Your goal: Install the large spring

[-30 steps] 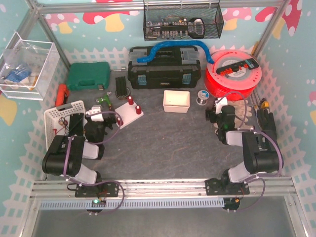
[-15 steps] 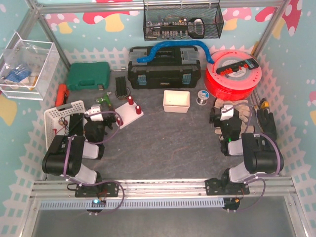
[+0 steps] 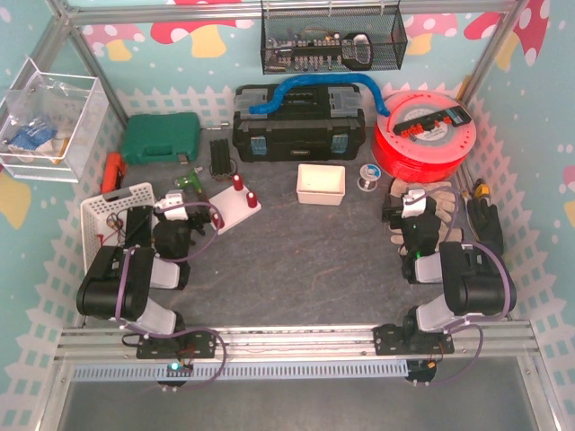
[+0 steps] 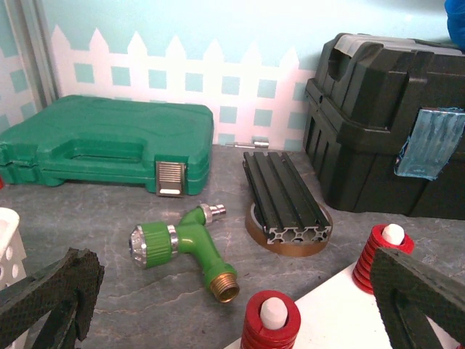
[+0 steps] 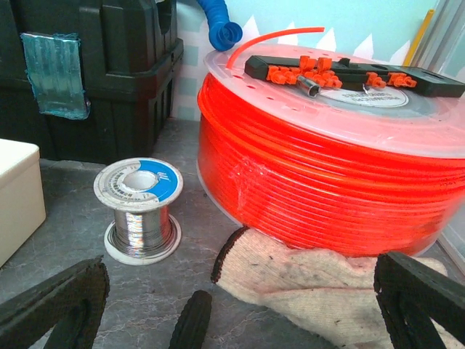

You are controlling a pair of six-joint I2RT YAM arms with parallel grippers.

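A white board point(image 3: 235, 210) lies left of centre with three red springs point(image 3: 238, 182) standing over its white pegs. Two of them show in the left wrist view, a near one point(image 4: 270, 320) and a farther one point(image 4: 381, 256). Which is the large spring I cannot tell. My left gripper point(image 3: 176, 218) hovers just left of the board, open, its fingers point(image 4: 54, 294) wide apart with nothing between them point(image 4: 232, 280). My right gripper point(image 3: 411, 214) is far right over a work glove point(image 5: 312, 283), open and empty point(image 5: 240, 298).
Beyond the board are a green hose nozzle point(image 4: 182, 243), a green case point(image 4: 102, 145), a black profile on a tape roll point(image 4: 283, 193) and a black toolbox point(image 4: 385, 138). An orange filament reel point(image 5: 327, 167), a solder spool point(image 5: 138, 211) and a white box point(image 3: 321, 184) are near the right gripper.
The right gripper has risen a little and turned slightly, then held still. The left arm has not moved.
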